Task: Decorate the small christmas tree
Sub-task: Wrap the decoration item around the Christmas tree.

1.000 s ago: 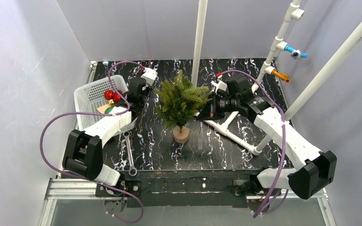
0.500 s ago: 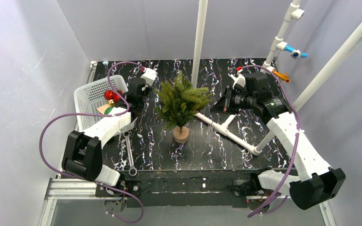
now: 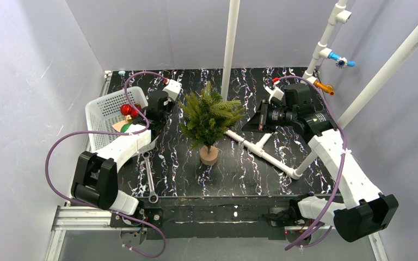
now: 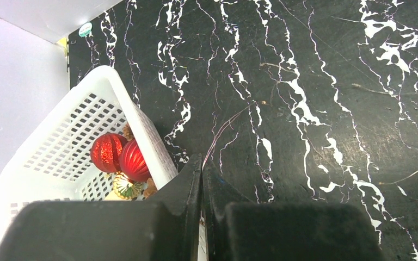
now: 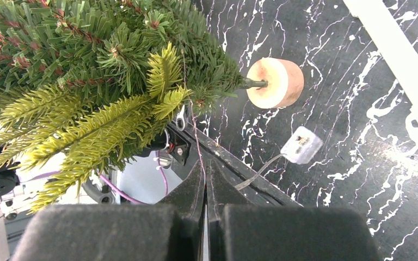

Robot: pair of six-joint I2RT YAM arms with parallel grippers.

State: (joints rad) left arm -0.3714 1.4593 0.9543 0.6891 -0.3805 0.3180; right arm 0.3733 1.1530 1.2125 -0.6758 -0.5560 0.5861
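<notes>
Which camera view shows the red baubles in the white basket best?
The left wrist view: the red baubles lie large and sharp inside the white basket. The top view shows them only small and far off. The right wrist view does not show them.

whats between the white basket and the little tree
In the top view, the left gripper, shut, sits between the white basket and the small christmas tree; otherwise only bare marbled table.
</notes>
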